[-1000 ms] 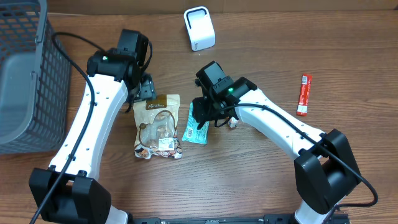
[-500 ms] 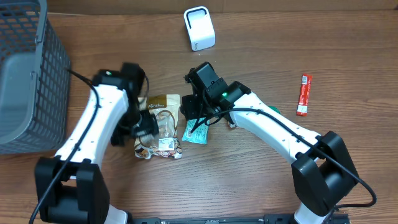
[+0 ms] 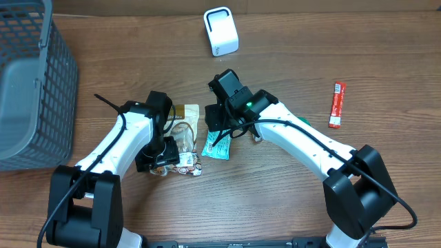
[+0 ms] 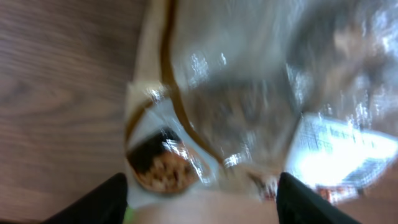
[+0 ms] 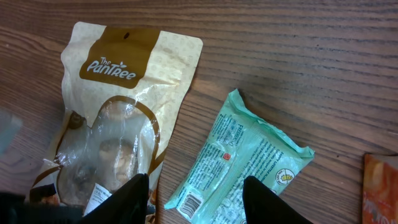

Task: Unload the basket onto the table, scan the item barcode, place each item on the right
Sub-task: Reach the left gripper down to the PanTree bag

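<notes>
On the wooden bench (image 3: pixel 344 41), the snack pouch (image 3: pixel 186 114) is best pinched squarely at its lower edge by the spread left hand (image 4: pixel 200 202), the right hand (image 5: pixel 196 199) likewise spread.

Plain wooden table (image 3: pixel 275 207) here. A grey mesh basket (image 3: pixel 27 89) sits at the left edge and a small white scanner (image 3: pixel 220 31) at the far side. A tan snack pouch (image 3: pixel 182 131) lies mid-table with a mint-green packet (image 3: pixel 215 146) just beside it. A red stick packet (image 3: pixel 335 105) is well off to the right.
</notes>
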`<state>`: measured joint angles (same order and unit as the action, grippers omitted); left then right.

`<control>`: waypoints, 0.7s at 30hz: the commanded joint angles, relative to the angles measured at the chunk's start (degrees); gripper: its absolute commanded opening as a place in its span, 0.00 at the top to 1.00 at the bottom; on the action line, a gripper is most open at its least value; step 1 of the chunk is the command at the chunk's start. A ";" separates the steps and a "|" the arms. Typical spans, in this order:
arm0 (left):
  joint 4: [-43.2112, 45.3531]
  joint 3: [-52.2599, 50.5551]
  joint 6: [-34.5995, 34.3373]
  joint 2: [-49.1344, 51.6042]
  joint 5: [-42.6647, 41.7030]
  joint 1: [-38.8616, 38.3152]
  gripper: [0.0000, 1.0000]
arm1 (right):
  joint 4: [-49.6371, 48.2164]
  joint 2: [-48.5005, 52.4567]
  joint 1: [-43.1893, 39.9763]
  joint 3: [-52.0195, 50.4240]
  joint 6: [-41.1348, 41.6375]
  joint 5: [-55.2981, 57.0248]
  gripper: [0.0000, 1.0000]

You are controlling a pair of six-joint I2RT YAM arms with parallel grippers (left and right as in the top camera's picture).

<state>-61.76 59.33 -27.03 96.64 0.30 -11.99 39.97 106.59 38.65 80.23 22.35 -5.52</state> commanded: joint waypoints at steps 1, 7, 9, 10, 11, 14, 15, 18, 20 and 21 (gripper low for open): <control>2.12 -0.26 -0.44 -0.66 8.57 0.07 0.39 | 0.04 -0.07 -0.13 -0.37 0.17 0.98 0.50; 6.58 -0.26 -0.44 -0.66 16.72 0.07 0.40 | 0.20 -0.07 -0.13 -0.37 0.20 0.98 0.50; 8.22 -0.26 -0.44 -0.66 19.34 0.07 0.39 | 0.20 -0.07 -0.13 -0.37 0.17 0.98 0.50; 9.22 -0.26 -0.44 -0.66 20.39 0.07 0.39 | 0.20 -0.07 -0.13 -0.37 0.17 0.98 0.50; 10.40 -0.26 -0.46 -0.66 21.20 0.07 0.39 | 0.20 -0.07 -0.13 -0.37 0.17 0.98 0.50; 15.32 -0.26 -0.55 -0.66 20.85 0.13 0.36 | 0.20 -0.07 -0.13 -0.37 0.20 0.96 0.50; 16.72 -0.26 -1.40 -0.66 20.57 0.13 0.34 | 0.20 -0.07 -0.13 -0.37 0.20 0.96 0.50; 17.11 0.48 -2.86 -0.70 20.41 0.31 0.33 | 0.39 -0.07 -0.13 -0.37 0.17 0.96 0.50; 11.26 3.93 -3.39 -0.79 20.41 0.96 0.32 | 0.76 -0.07 -0.13 -0.37 0.17 0.96 0.50; 7.82 5.86 -4.72 -0.79 20.06 1.29 0.33 | 0.85 -0.07 -0.13 -0.37 0.17 0.96 0.50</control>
<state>-50.78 60.80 -28.75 96.64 19.14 -11.66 40.75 106.59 38.65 80.23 22.37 -5.04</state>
